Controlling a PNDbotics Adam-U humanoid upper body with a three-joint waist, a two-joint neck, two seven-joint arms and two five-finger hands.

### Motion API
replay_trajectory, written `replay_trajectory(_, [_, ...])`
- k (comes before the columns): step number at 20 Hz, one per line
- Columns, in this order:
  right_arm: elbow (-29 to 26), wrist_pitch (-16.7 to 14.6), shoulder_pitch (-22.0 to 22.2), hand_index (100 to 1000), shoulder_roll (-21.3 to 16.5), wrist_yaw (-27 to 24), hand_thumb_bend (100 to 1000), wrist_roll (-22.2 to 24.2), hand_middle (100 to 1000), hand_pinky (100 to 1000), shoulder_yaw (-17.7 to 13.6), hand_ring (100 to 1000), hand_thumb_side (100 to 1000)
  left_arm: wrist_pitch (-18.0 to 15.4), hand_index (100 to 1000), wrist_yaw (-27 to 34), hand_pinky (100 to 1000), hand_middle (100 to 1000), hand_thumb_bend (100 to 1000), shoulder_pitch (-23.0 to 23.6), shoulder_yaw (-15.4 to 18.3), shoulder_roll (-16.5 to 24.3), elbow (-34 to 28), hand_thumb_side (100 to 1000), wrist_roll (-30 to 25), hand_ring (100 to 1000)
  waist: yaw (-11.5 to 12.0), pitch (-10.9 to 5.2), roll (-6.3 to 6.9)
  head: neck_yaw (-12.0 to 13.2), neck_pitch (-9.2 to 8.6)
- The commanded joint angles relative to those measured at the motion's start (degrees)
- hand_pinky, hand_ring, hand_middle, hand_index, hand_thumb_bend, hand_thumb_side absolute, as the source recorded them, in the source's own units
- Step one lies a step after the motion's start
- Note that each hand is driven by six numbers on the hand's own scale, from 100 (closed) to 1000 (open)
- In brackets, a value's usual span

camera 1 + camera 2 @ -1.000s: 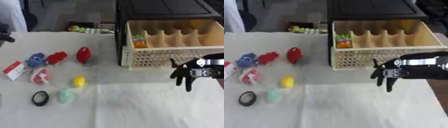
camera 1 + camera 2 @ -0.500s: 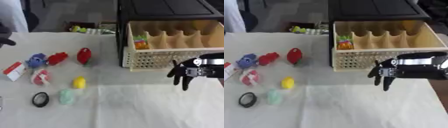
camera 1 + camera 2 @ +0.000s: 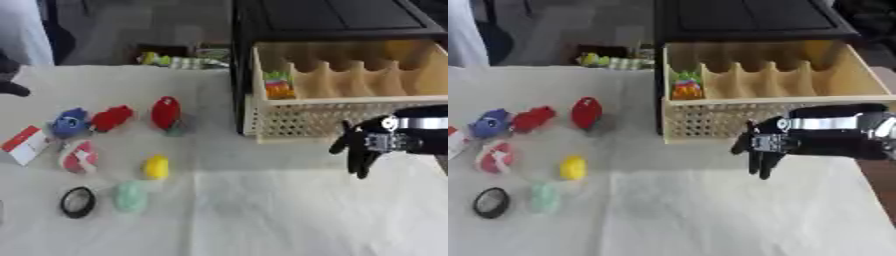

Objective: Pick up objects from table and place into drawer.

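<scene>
Several small items lie on the white cloth at the left: a red oval [image 3: 166,112], a red toy [image 3: 112,118], a blue toy [image 3: 68,122], a red-and-white card [image 3: 24,145], a pink round piece [image 3: 79,156], a yellow lump [image 3: 157,166], a mint-green piece [image 3: 130,196] and a black ring [image 3: 78,202]. The wooden drawer [image 3: 306,122] stands pulled out, with a colourful item [image 3: 278,85] in its leftmost compartment. My right hand [image 3: 360,149] hangs open in front of the drawer, fingers down, holding nothing. A dark shape [image 3: 10,87] at the left edge may be my left hand.
The drawer comes out of a black cabinet [image 3: 332,20] at the back right. Small green and yellow packets [image 3: 179,61] lie at the table's far edge. A person in white [image 3: 22,30] stands at the far left. Bare cloth [image 3: 262,210] spreads between the items and my right hand.
My right hand has drifted slightly to the left in front of the drawer, still open. The items on the cloth have not moved.
</scene>
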Motion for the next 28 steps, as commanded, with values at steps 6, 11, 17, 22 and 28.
replay_trajectory(6, [1.5,-0.9,-1.9,880,-0.3,2.3,100,-1.2,739,840,-0.6,689,1000,-0.1,865,-0.3,478,688,100,-0.2,0.7,-0.1,-1.1,962,-0.2,625,0.2,-0.47,0.22,-0.8,-0.8])
replay_trajectory(11, [2.5,-2.0,-2.8,880,-0.1,3.6,100,-2.0,745,841,-0.6,700,1000,-0.1,865,-0.2,479,688,100,-0.3,0.7,-0.3,-1.1,963,-0.3,626,0.3,-0.35,0.25,-1.1,-1.36])
replay_trajectory(17, [5.4,-3.1,-4.4,877,1.0,5.1,100,-3.0,745,840,-0.2,698,1000,0.1,865,-0.2,480,689,100,-0.3,0.7,-0.7,-1.1,963,-0.5,626,0.5,-0.17,0.41,-1.3,-1.9])
replay_trajectory(22, [7.8,-4.3,-5.9,875,2.1,6.6,100,-3.8,747,840,-0.1,701,1000,0.1,865,-0.2,481,689,100,-0.4,0.7,-1.0,-1.1,964,-0.6,627,0.6,-0.02,0.56,-1.4,-2.18])
replay_trajectory(28, [11.3,-5.3,-7.7,871,3.5,8.1,100,-4.3,743,839,0.2,699,1000,0.3,859,-0.2,482,690,100,-0.4,0.6,-1.4,-1.1,967,-0.8,627,0.7,0.2,0.54,-1.4,-2.52])
